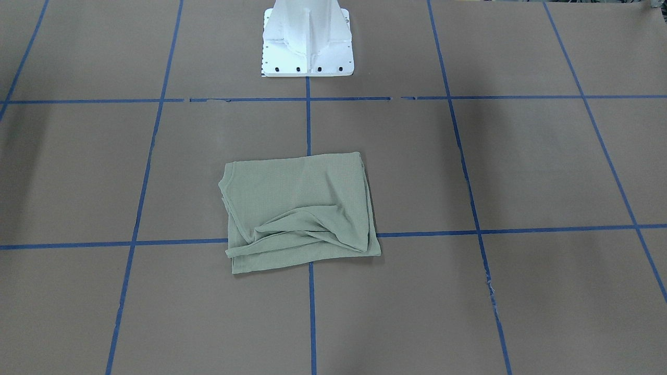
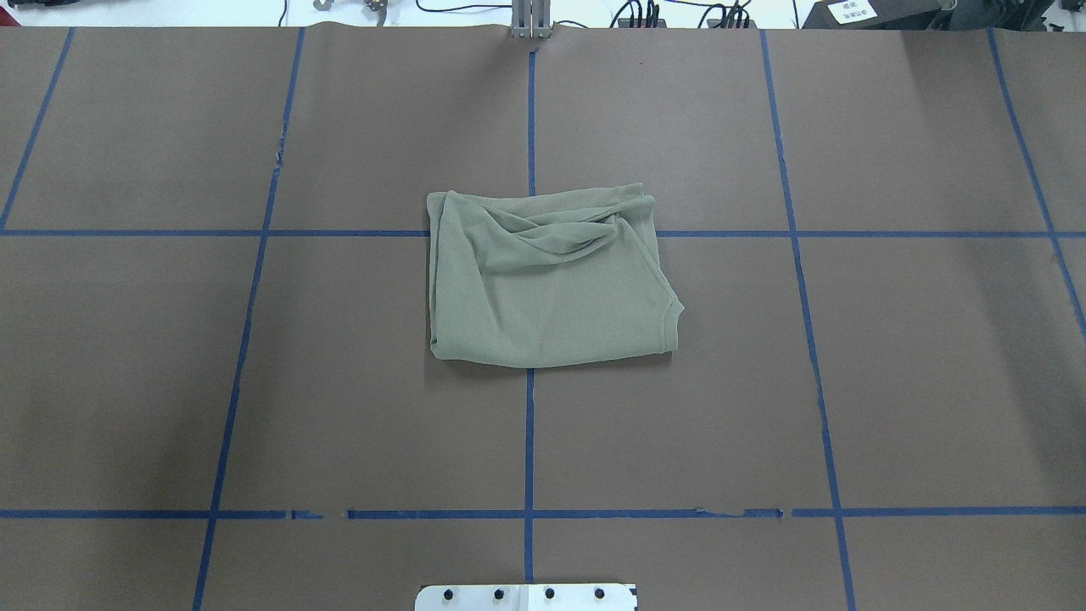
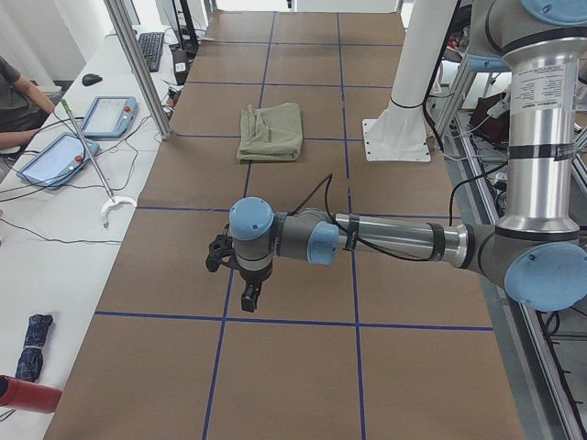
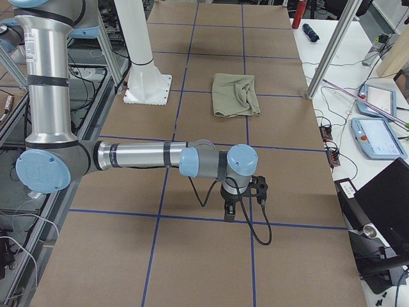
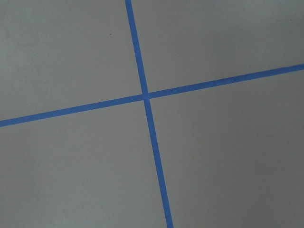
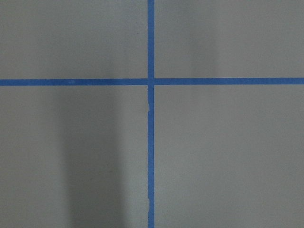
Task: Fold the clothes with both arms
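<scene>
The folded sage-green knit shirt point(image 2: 547, 288) is one flat tone, finely ribbed, with darker shading in its creases toward 12 o'clock in the overhead view. The matte brown paper-covered surface point(image 2: 933, 382) carries a grid of bright blue tape lines point(image 2: 529, 441), torn in places. At 6 o'clock from the shirt, the white metal pedestal base point(image 2: 458, 604) shows a row of black bolt heads. The jointed silver-grey left arm point(image 3: 394, 240) and the matching silver-grey right arm point(image 4: 137, 155) both have light blue joint caps and black cables. On the white side surface point(image 3: 55, 275), a red cylinder point(image 3: 23, 392) lies at 7 o'clock from a dark blue bundle point(image 3: 35, 335).
</scene>
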`<state>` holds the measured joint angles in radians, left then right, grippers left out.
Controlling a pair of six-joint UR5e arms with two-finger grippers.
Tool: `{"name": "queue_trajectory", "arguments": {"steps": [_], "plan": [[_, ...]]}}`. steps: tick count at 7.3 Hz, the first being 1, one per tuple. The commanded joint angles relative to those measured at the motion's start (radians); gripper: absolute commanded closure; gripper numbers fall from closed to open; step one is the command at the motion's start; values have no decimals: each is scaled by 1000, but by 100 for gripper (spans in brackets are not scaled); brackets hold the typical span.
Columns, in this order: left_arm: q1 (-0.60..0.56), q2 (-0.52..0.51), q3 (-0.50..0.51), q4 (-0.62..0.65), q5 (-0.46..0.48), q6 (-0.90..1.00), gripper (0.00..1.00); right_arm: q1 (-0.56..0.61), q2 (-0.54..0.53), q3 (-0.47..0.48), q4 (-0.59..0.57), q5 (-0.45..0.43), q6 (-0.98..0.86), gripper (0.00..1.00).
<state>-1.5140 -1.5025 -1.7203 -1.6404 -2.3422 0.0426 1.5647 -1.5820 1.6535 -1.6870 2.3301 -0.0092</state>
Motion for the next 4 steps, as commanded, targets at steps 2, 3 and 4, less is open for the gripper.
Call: {"name": "queue_trajectory", "arguments": {"steps": [2, 3, 4], "plan": [[0, 2, -1, -1, 0, -1, 0, 0, -3, -3, 0, 0, 0, 0], [0, 2, -1, 1, 1, -1, 0, 0, -3, -3, 0, 0, 0, 0], [0, 4, 1, 1, 0, -16, 0, 0, -3, -3, 0, 0, 0, 0]]}}
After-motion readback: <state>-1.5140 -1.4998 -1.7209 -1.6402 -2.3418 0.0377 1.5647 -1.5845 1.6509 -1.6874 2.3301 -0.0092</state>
